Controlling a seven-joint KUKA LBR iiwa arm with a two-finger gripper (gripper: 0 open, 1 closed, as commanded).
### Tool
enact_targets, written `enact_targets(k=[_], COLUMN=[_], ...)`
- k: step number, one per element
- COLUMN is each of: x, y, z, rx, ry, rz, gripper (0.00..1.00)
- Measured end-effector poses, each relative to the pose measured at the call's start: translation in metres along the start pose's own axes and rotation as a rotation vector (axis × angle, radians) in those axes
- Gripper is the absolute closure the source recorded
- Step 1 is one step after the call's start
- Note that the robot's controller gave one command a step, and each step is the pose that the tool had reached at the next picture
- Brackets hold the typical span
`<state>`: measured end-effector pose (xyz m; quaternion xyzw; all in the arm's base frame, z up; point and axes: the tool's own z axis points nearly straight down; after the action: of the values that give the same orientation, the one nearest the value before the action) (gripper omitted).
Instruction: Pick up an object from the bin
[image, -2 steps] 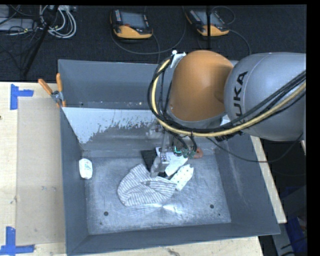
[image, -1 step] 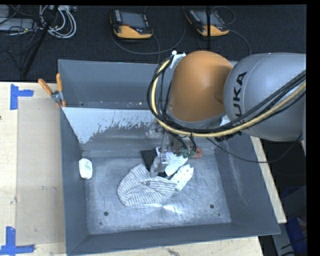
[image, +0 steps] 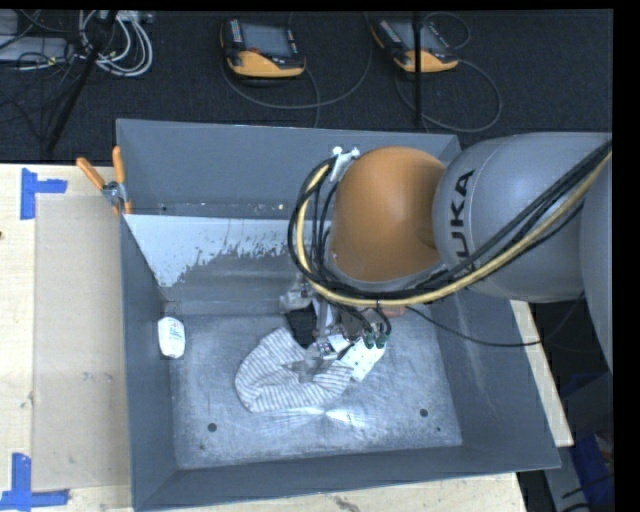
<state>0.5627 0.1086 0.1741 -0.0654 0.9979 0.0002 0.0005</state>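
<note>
1. Grey metal bin (image: 150, 420): sloped walls, with a flat floor that looks scuffed and pale in patches.
2. Legible writing: "KUKA" in dark letters on the grey casing of the arm (image: 520, 230). The word runs up the casing, just right of the orange cover (image: 385, 215). No other text can be read.
3. Arm pose: it enters from the view's right, with the big grey link lying across the bin's upper right corner. The rounded orange cover sits at the wrist, and from there the tool points down into the bin. Black and yellowish cables (image: 305, 235) loop round the left and lower edge of the cover and trail back along the link.
4. Gripper (image: 320, 358): low over the floor near the bin's middle, with its tip down at the top edge of a striped cloth (image: 285, 388). Whether it is open or closed cannot be told, as the wrist hardware and cloth folds hide the tip. It is also unclear whether any cloth is pinched.
5. Striped cloth: grey and white, crumpled. It lies directly beneath the gripper and spreads away from it toward the view's lower left, flat on the floor.
6. White object (image: 172, 337): small and oblong, well to the left of the gripper by the left wall. It lies apart from the cloth.
</note>
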Motion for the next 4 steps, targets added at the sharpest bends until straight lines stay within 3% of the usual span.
enact_targets(k=[1,2,3,4], x=[0.004,-0.014,-0.051,-0.051], y=[-0.001,-0.012,0.028,0.028], z=[0.012,0.043,0.092,0.092], rx=[0.0,-0.001,-0.001,-0.002], ry=[0.001,0.007,0.001,0.001], rz=[-0.07,-0.222,-0.008,-0.007], gripper=[0.0,0.0,1.0,1.0])
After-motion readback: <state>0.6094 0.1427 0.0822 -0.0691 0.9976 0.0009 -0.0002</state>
